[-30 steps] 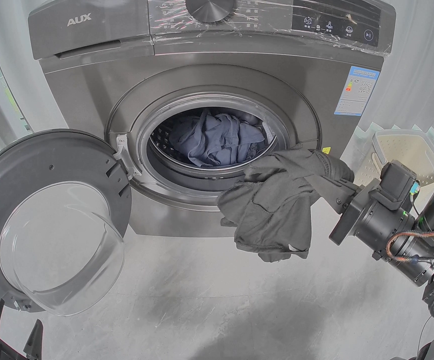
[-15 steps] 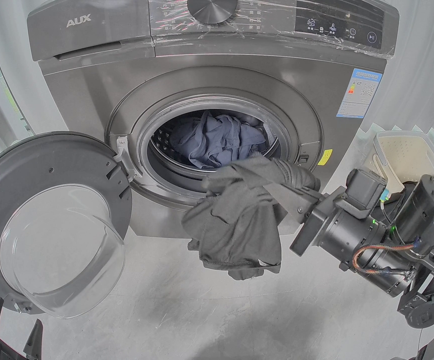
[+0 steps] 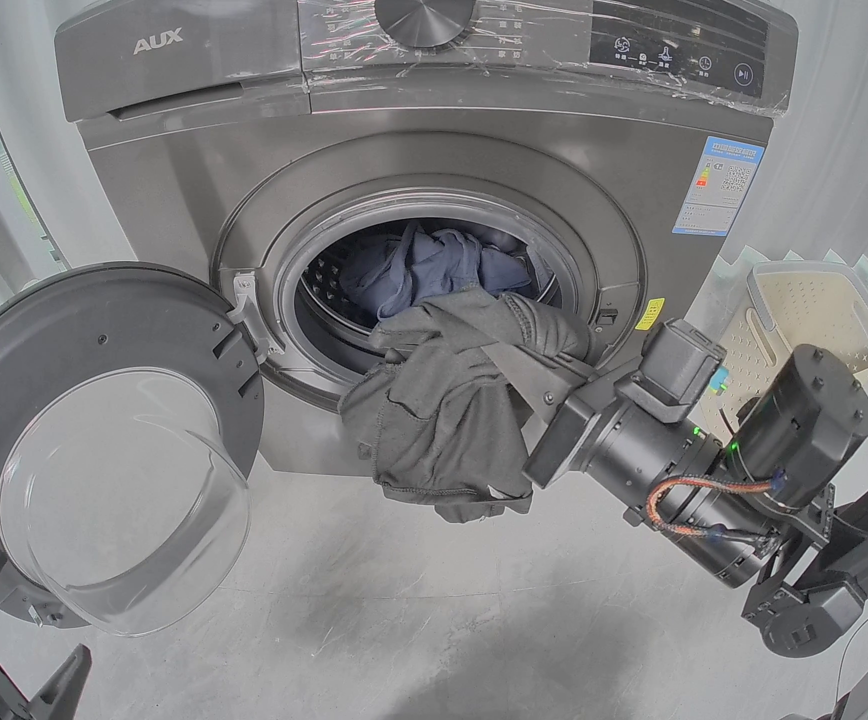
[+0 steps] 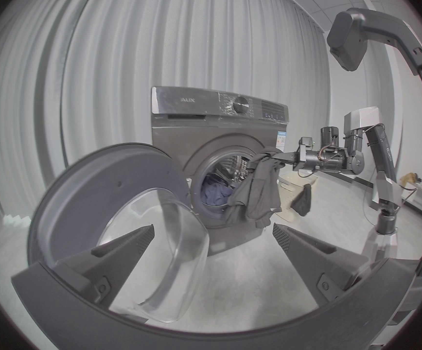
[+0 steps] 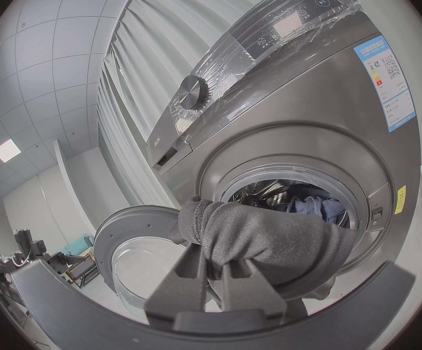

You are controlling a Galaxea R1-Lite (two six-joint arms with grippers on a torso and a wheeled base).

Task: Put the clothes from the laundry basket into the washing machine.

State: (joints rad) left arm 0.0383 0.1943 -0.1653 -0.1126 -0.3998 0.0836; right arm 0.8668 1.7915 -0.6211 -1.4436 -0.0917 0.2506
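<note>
Right claw (image 5: 214, 263) tight on a dark grey garment (image 3: 434, 422) at the washing machine (image 3: 204, 162) mouth, frame centre; left claw (image 4: 212, 229) wide apart, empty.

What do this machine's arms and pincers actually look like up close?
The right arm is dark grey to black, built of thick round drums, with a boxy block on its wrist, small green lights and a looping orange braided cable. The right pincer and left pincer each have two dark, wedge-shaped fingers tapering to tips.

A robotics lab mock-up: a plastic-wrapped washing machine (image 3: 434, 142) before white curtains (image 4: 99, 74), under office ceiling tiles (image 5: 50, 40).
</note>
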